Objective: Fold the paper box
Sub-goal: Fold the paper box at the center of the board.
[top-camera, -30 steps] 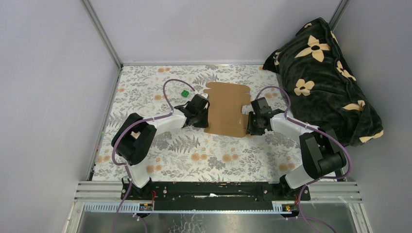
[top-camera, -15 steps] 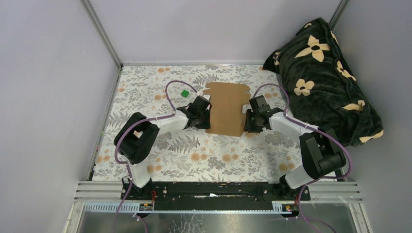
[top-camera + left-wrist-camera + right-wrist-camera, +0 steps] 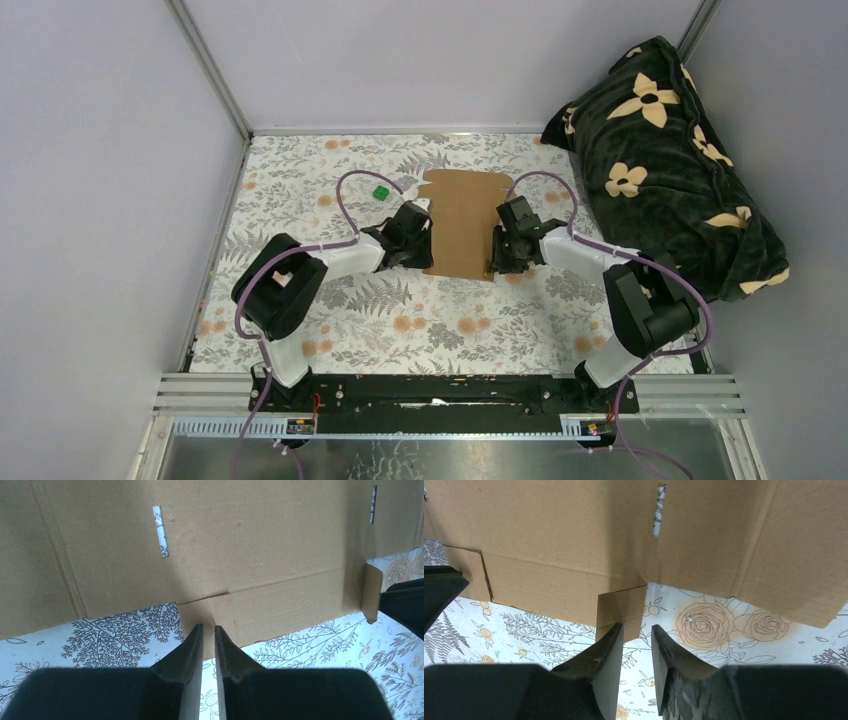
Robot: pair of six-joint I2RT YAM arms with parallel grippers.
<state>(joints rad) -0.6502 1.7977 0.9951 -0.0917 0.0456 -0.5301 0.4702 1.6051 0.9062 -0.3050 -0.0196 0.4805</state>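
The paper box, a creased brown cardboard sheet, lies on the flowered table between the two grippers. At its left edge, the left gripper has its fingers pressed almost together on a small tab. At its right edge, the right gripper stands a little spread, with the matching tab just at its mouth. A green cube sits off the box's far-left corner, and a dark flowered blanket is heaped to its right.
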